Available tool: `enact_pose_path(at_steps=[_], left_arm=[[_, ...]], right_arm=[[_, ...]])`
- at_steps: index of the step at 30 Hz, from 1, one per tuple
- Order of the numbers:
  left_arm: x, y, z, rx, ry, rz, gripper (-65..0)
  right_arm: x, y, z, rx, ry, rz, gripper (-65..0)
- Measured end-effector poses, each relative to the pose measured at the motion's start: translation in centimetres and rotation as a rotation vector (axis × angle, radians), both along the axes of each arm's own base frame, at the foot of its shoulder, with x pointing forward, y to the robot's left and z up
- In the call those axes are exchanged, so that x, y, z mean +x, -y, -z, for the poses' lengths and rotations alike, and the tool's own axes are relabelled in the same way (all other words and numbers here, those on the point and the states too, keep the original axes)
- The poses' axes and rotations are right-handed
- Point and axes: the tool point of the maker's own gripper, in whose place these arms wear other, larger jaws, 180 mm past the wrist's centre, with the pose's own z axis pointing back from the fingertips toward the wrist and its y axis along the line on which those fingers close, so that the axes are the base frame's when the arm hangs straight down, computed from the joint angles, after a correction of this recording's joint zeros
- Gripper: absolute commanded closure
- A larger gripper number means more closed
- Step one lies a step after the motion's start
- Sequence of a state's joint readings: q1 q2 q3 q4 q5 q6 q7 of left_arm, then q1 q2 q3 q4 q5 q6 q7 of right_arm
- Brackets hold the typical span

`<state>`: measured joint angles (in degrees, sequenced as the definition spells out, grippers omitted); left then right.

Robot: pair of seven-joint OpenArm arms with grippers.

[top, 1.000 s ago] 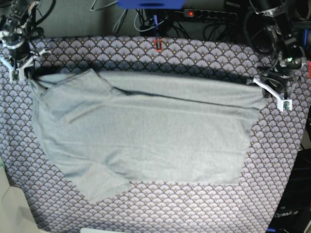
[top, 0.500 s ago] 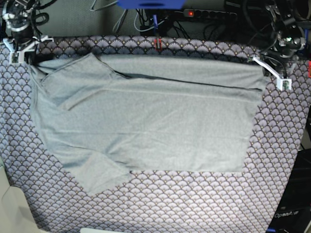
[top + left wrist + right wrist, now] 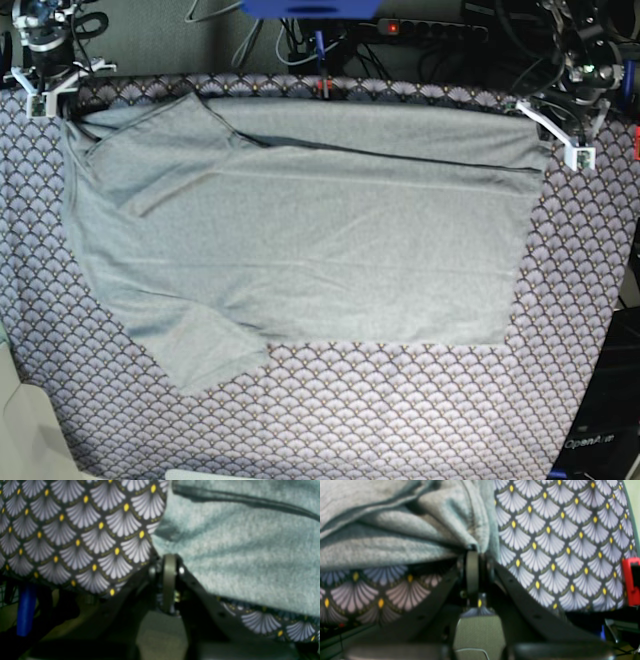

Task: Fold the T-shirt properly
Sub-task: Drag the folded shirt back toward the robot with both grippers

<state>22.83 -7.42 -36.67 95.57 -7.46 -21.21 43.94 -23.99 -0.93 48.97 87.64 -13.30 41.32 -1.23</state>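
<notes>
The T-shirt (image 3: 300, 230) is soft, grey and fuzzy, lying flat on our scallop-patterned cloth (image 3: 330, 420). Our left gripper (image 3: 555, 135) and right gripper (image 3: 50, 95) each pinch a corner of it tight.

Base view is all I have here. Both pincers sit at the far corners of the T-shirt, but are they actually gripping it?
Observer: In the right wrist view, the right pincer is shut on a bunched fold of the T-shirt.
Operator: And the other side?
Observer: The left pincer is shut at the shirt's edge, where it meets the scallop-patterned cloth; the view is too blurred to confirm fabric between the tips.
Operator: Is the fabric lifted off the cloth on either side?
Observer: In the right wrist view, patterned cloth shows in shadow under the shirt's near edge, so that edge looks raised.
</notes>
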Motion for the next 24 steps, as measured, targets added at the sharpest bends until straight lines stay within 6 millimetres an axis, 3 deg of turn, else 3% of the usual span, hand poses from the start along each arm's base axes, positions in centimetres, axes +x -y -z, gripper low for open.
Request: enact_pose_path(at_steps=[10,14,17,24], left_arm=[[1.5,-0.2,-0.6,0.006,0.025,-0.002,0.0],[1.3,-0.2,-0.5,0.007,0.020,-0.004,-12.6],[1.5,-0.6,-0.9,0.020,0.034,-0.009,-22.6],[2.1,0.1,-1.3,0.018,0.070,0.049,-25.5]], right_arm=[[0.0,0.0,0.0,0.000,-0.003,0.001,-1.8],[0.0,0.0,0.1,0.000,-0.004,0.001,-11.0],[-0.1,0.1,0.0,-0.005,-0.003,0.004,-14.4],[-0.3,0.2,0.0,-0.007,-0.009,0.005,-14.7]])
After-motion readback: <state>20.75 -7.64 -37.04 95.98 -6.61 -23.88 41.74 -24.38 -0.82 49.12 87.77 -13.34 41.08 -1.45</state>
